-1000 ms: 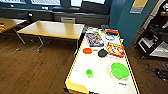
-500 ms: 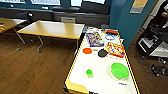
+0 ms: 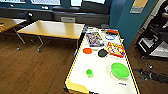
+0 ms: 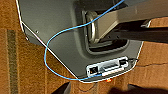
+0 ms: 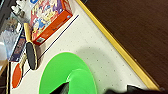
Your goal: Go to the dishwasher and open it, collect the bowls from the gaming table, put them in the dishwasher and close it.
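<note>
Nothing has visibly shifted since the earlier frames. Long white-topped, yellow-framed gaming desk (image 3: 100, 75) carries the shallow bright green plastic bowl (image 3: 120, 70) near its right edge, below the right claw's wrist camera. Bowl judged light, stiff, slippery; take it by the rim. Neither claw's opening can be told.

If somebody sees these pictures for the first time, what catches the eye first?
The bright green bowl stands out most, on the near right of the white gaming table. Farther back on the table lie a red game box and an orange table tennis paddle.
</note>
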